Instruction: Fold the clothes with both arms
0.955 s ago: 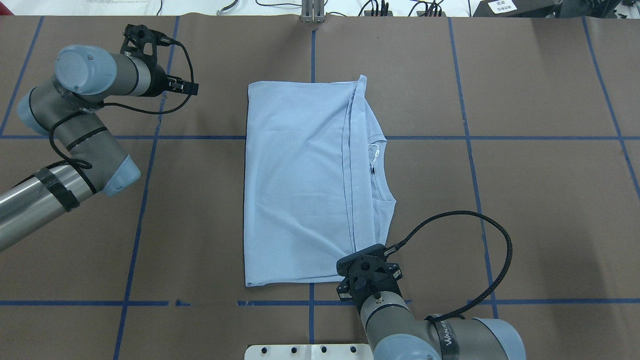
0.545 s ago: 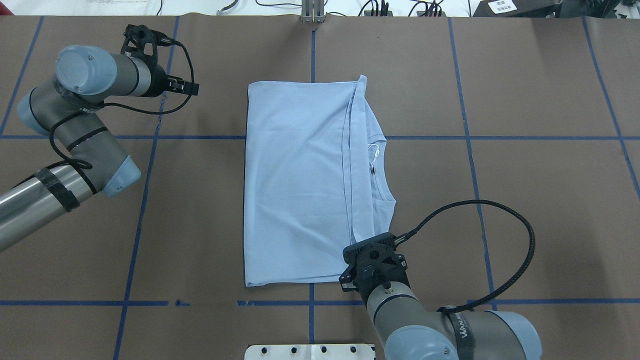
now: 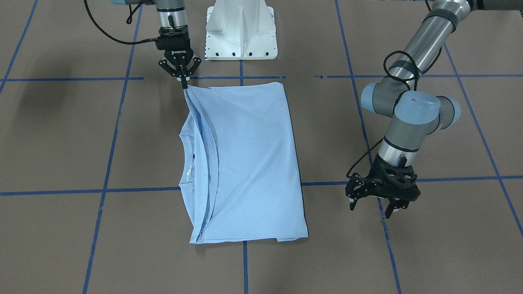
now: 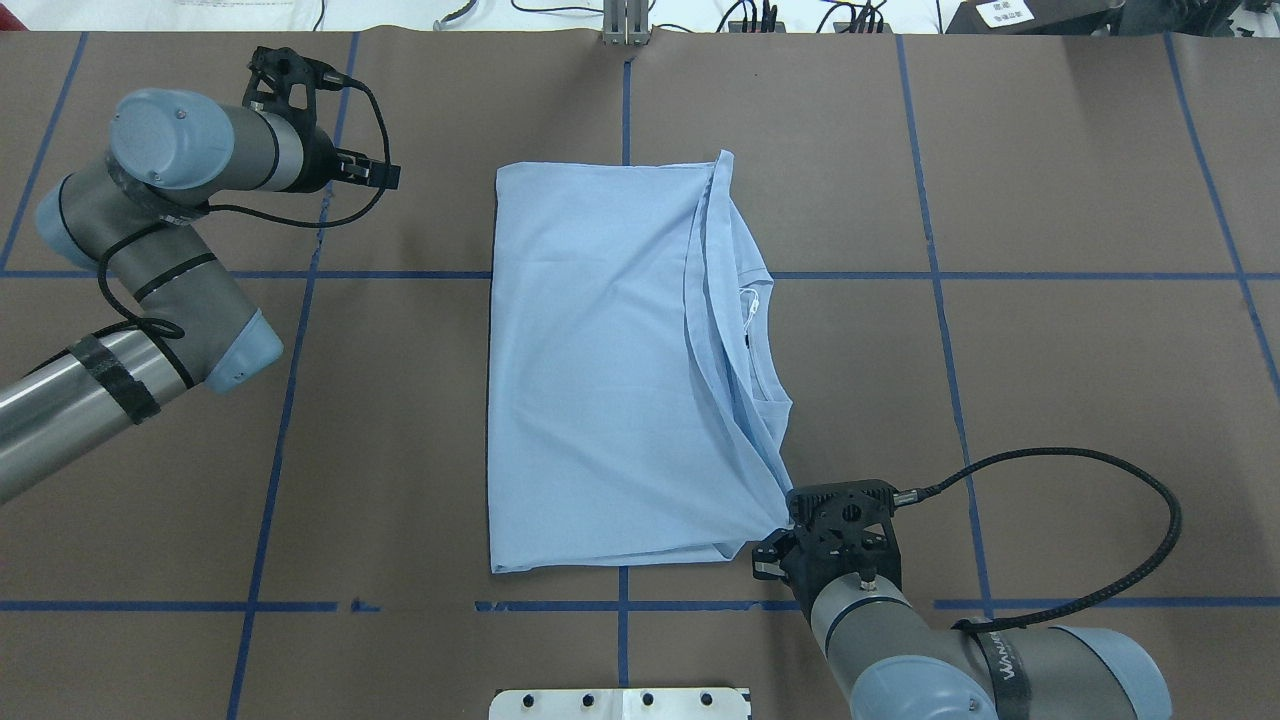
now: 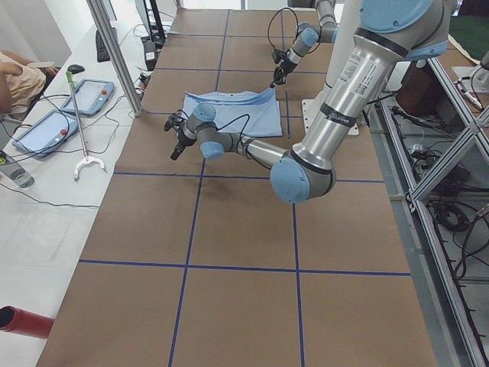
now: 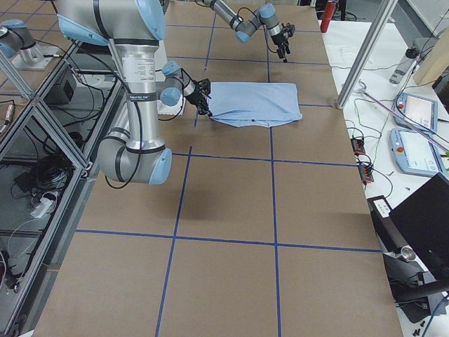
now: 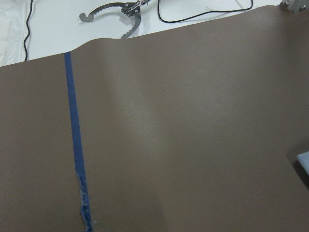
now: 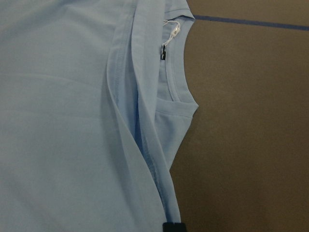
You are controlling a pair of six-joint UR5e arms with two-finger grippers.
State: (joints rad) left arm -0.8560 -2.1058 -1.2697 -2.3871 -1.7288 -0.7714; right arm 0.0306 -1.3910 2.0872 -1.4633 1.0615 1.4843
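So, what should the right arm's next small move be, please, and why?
Probably lower the right gripper and lay the pinched corner flat: its jaws are shut on the T-shirt at a hem corner, drawn taut beyond the fold, while the left gripper hangs open.

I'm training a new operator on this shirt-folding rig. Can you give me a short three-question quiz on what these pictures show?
1. True or false: the left gripper is gripping the T-shirt.
2. The right gripper is shut on: A) nothing, B) a corner of the shirt's top folded layer, C) a cable?
3. What small white thing hangs inside the collar?
Key: 1 false, it is open, apart from the shirt; 2 B; 3 the tag.
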